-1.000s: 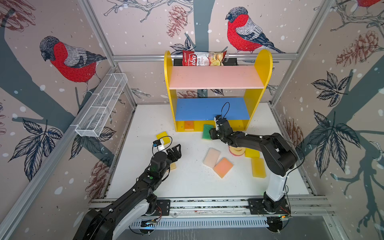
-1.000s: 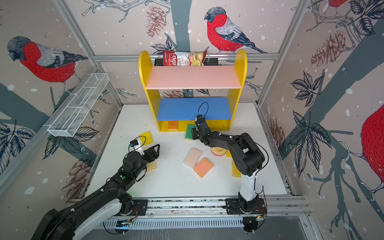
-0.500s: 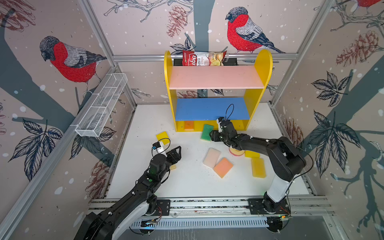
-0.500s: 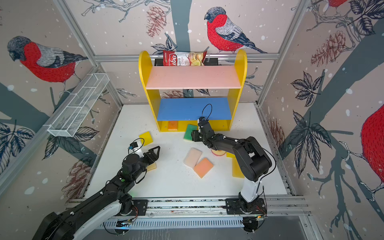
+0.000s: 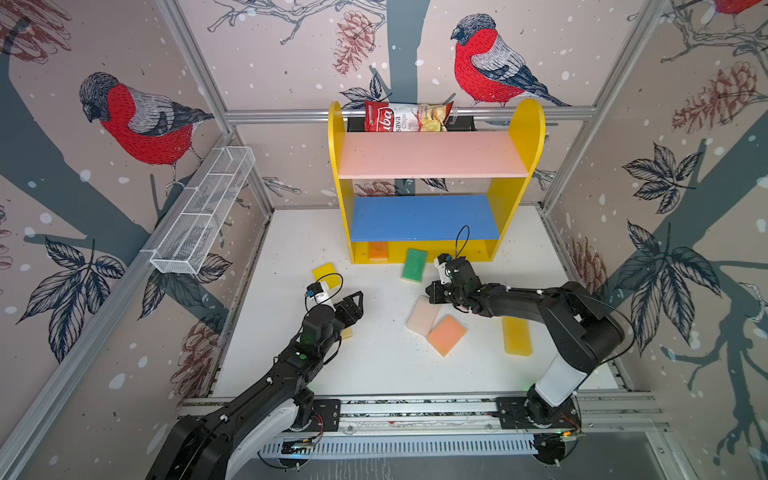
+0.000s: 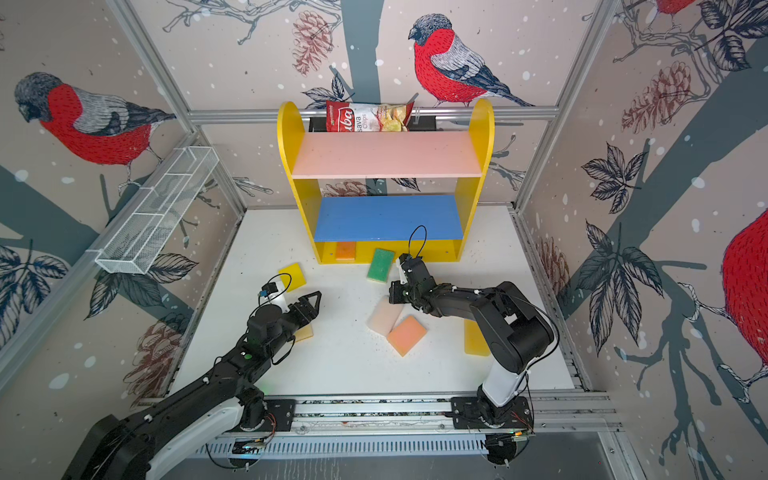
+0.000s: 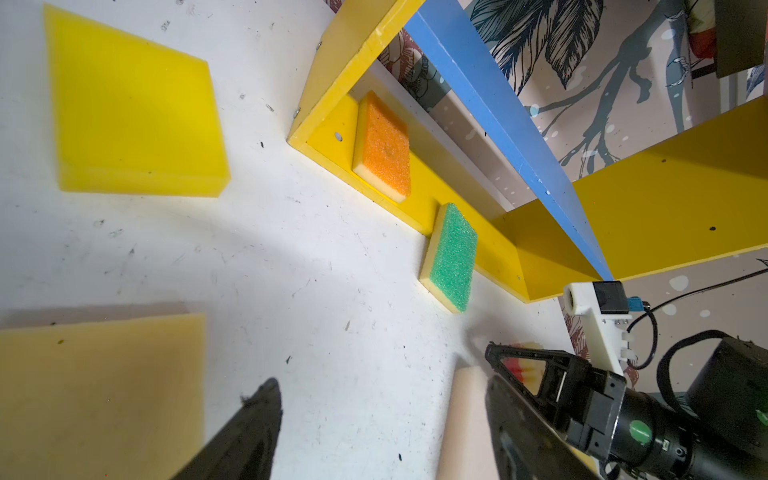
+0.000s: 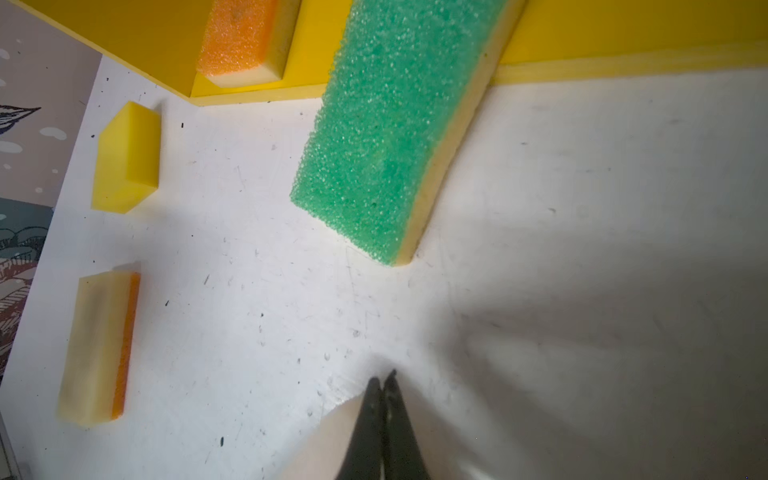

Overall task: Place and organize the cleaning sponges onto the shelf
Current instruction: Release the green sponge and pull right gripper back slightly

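Right gripper (image 8: pixel 384 384) is pinched fully closed on nothing, tips right over the far edge of the cream sponge (image 5: pixel 422 316) in the middle. Left gripper (image 5: pixel 355 305) hangs spread wide at near left. Only the orange sponge (image 5: pixel 377 250) sits on the shelf (image 5: pixel 525 137) base, and the green sponge (image 5: pixel 414 264) leans on its front edge.

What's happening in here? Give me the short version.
Two robot arms are putting sponges on the shelf. An orange sponge lies on its yellow base; a green sponge leans on the base's front edge. The right gripper is shut and empty above a cream sponge; the left gripper hangs open. The rest lie loose on the table.
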Motion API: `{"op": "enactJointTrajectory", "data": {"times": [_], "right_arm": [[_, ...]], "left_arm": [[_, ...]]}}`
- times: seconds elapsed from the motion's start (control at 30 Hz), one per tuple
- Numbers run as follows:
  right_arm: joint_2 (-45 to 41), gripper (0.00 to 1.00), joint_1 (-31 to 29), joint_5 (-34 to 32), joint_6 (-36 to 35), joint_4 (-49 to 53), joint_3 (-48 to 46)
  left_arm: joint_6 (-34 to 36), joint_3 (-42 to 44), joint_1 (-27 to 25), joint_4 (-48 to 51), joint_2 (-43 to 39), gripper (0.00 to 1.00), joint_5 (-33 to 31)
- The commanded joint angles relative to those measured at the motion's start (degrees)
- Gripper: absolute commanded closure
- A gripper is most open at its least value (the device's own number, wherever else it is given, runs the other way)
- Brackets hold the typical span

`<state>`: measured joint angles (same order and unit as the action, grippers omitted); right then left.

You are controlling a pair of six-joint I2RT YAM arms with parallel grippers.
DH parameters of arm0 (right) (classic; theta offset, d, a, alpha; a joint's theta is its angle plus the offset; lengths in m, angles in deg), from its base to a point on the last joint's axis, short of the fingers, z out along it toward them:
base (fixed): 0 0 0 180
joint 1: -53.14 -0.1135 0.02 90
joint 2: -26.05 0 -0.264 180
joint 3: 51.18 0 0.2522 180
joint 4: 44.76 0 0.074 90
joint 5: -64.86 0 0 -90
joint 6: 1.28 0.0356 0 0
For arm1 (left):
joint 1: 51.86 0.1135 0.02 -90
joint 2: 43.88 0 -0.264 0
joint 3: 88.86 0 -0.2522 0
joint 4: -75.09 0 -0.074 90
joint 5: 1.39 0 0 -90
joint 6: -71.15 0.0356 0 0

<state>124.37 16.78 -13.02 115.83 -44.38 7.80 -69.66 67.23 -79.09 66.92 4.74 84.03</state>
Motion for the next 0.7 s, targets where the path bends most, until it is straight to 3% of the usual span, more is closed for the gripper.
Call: {"op": "enactJointTrajectory", "data": {"times": [0.0,0.67], "right_arm": [[1.26,1.0,-0.03,1.42,0.63,-3.71,0.0],[10.44,1.0,0.53,4.22,5.36,-8.65,3.21]], "left_arm": [[0.55,-1.01,0.03,-2.41,1.4,0.24,0.19],[1.03,-0.85,0.1,-3.27,3.31,0.24,-0.88]]}}
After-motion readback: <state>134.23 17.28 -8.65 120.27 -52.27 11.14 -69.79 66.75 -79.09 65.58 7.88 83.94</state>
